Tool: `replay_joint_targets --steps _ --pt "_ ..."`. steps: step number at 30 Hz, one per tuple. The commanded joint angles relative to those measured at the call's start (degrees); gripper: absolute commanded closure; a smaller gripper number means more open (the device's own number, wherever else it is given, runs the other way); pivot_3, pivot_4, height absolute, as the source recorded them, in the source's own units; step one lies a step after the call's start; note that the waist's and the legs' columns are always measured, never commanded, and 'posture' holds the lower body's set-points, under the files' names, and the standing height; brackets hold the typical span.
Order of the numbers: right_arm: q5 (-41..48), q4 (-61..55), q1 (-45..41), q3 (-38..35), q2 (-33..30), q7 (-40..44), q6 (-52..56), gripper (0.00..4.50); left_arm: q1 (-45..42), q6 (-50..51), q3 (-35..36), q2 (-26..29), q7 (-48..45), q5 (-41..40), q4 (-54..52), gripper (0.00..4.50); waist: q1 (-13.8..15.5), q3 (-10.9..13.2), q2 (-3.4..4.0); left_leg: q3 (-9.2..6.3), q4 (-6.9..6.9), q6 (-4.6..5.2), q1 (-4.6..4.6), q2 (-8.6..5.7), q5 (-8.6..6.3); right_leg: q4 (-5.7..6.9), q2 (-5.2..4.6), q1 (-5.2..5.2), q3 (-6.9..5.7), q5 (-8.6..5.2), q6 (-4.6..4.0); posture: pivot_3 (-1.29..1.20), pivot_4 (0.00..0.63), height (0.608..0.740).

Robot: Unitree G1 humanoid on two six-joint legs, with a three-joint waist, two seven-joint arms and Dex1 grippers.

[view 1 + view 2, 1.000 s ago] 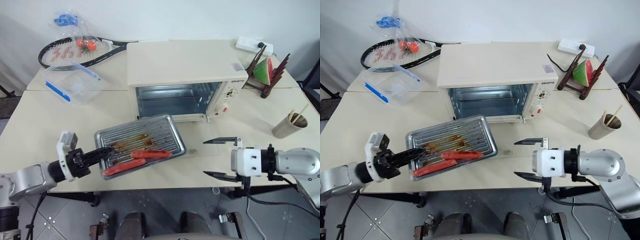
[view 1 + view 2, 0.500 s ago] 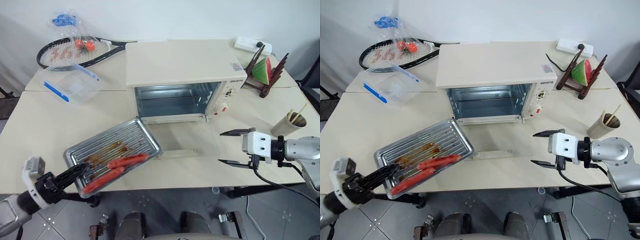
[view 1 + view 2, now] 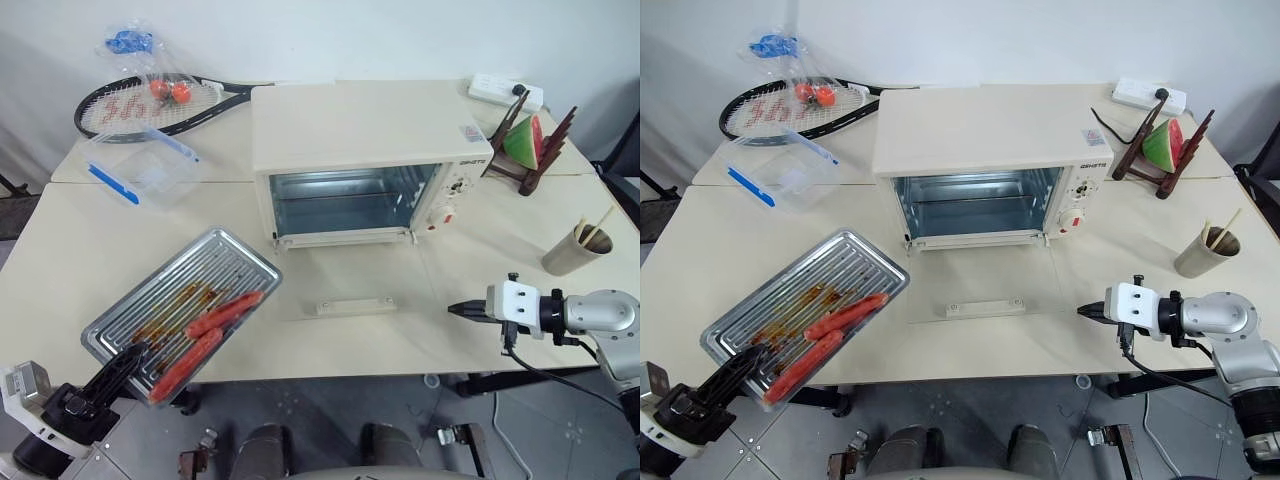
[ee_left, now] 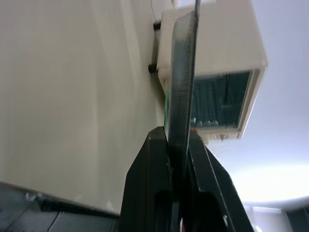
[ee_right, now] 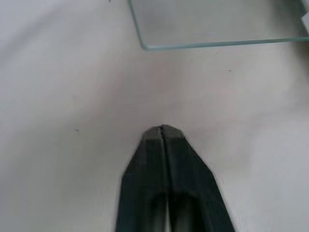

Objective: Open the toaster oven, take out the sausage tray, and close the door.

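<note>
Since a second ago our left gripper [image 3: 128,360], pinching the sausage tray [image 3: 180,312], carries it near-left, clearing the flat door [image 3: 352,275]; our right gripper [image 3: 458,309] presses together.

Left claw [image 3: 128,362] tip visible over sausage tray [image 3: 180,310] edge; left arm cut off by frame corner.
</note>
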Motion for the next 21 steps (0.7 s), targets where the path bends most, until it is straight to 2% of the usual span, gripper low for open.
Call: replay_joint_targets --steps 1,9,21 --pt "2.3 -0.7 0.4 0.2 1.8 1.6 0.5 4.47 0.7 -2.8 0.9 -3.0 2.7 -0.9 -2.7 4.50 0.0 0.0 -0.01 0.00 0.00 -0.01 0.01 0.03 -0.01 0.00 0.02 0.01 -0.01 0.00 -0.01 0.00 0.150 0.740" --pt "8.1 -8.3 -2.3 -1.2 5.9 0.1 9.1 4.47 0.0 -4.3 1.7 -5.3 6.1 -0.9 -2.7 4.50 0.1 0.0 0.05 0.01 0.05 0.00 -0.02 0.07 -0.05 0.00 0.05 -0.03 0.00 -0.01 -0.02 0.00 0.150 0.740" --pt "14.2 -18.4 -8.7 -3.6 7.0 -3.7 22.0 4.47 -1.9 -4.3 -0.2 -6.5 9.1 -0.9 -2.7 4.50 0.2 0.0 0.05 0.02 0.06 0.02 -0.04 0.07 -0.11 -0.02 0.05 -0.04 0.01 -0.01 -0.02 0.00 0.150 0.740"
